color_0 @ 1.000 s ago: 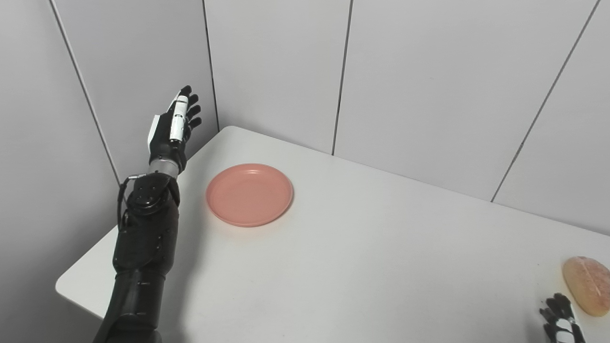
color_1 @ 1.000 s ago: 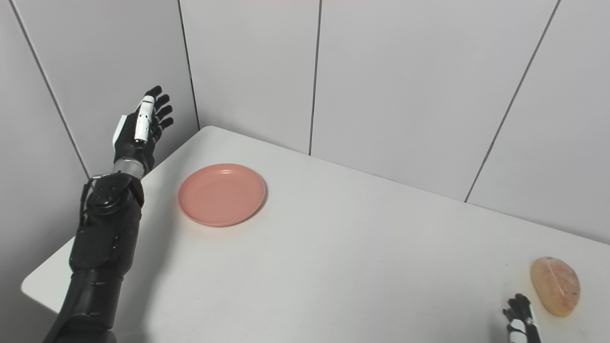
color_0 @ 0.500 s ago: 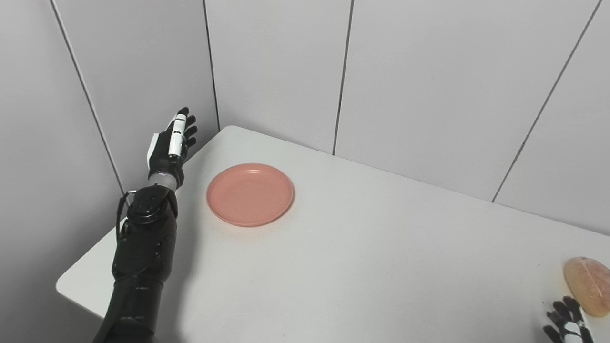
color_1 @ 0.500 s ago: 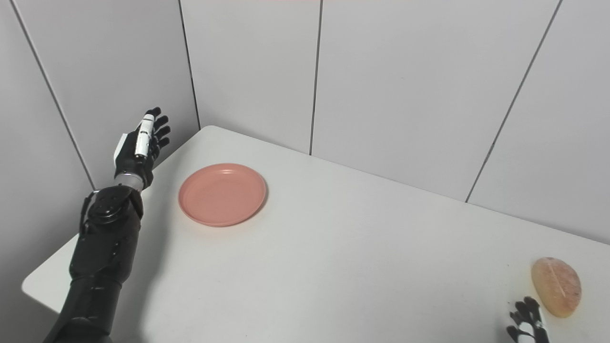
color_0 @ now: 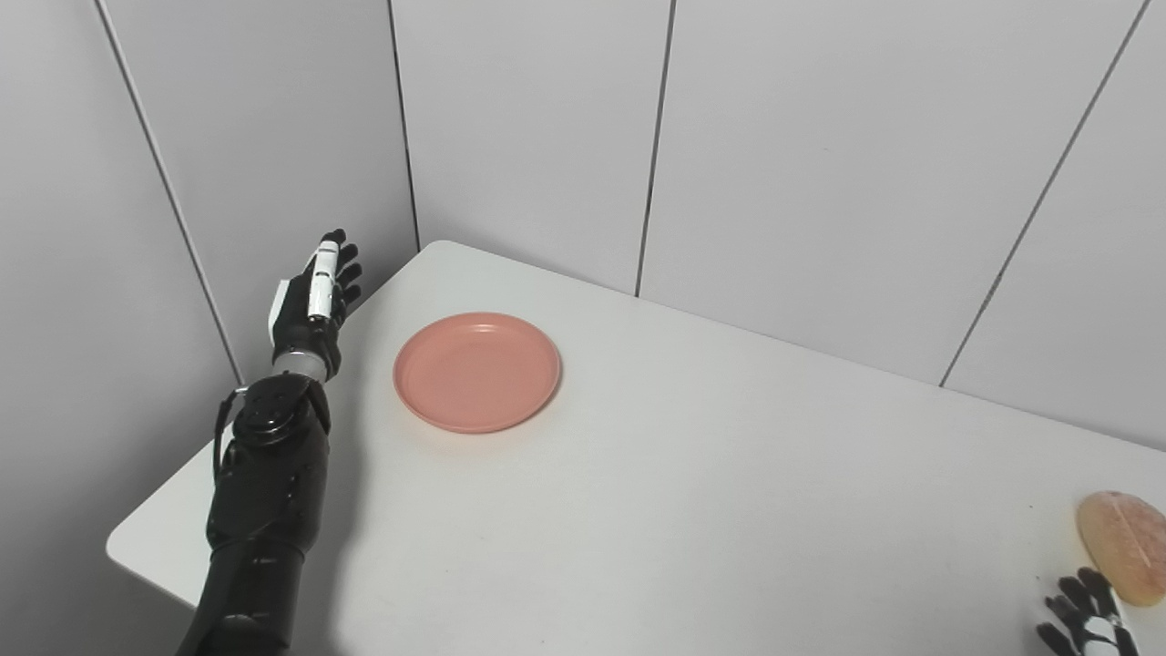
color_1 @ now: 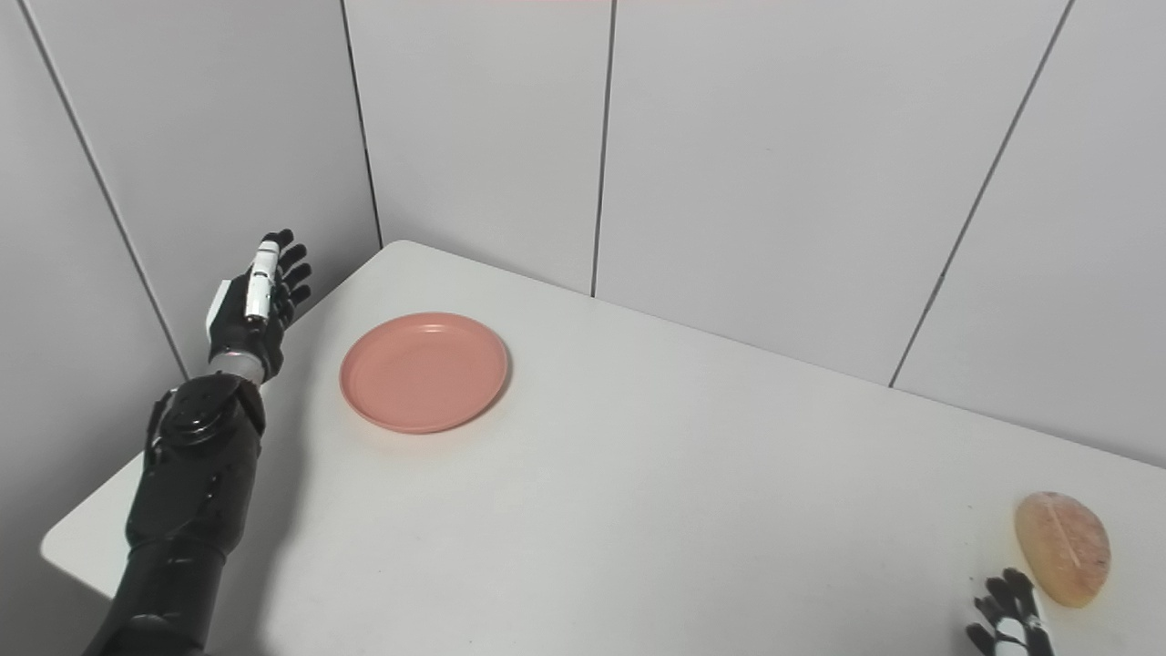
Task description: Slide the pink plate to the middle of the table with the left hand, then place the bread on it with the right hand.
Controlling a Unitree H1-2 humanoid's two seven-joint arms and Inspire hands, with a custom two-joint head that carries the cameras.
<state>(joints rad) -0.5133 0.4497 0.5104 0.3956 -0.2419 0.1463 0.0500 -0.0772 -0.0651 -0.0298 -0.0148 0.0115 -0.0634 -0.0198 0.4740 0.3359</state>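
Left eye view. Pink plate (color_0: 477, 371) sits flat on the white surface (color_0: 692, 492), toward the far left corner, nothing in it. Left hand (color_0: 311, 293) is raised at the surface's left edge, just beside the plate but apart from it, fingers (color_0: 348, 271) spread and pointing up toward the far wall, holding nothing. Its dark forearm (color_0: 264, 483) runs up along the left edge. Bread (color_0: 1123, 544) lies at the right edge near the near corner, an oval loaf cut partly by the frame; its long axis runs from far-left to near-right, a pale seam down its length. Right hand (color_0: 1082, 625) shows only fingertips at the bottom edge, just beside the bread's near end; released or clenched, cannot tell.

Right eye view. Same layout. Plate (color_1: 424, 371) empty, well apart from the bread (color_1: 1063, 548), which lies whole in view here; long axis tilted slightly, narrower end toward the near edge. Left hand (color_1: 253, 301) loose and unclenched, upright, clear of the plate rim. Right hand (color_1: 1009, 623) is just short of the loaf, contact not clear.
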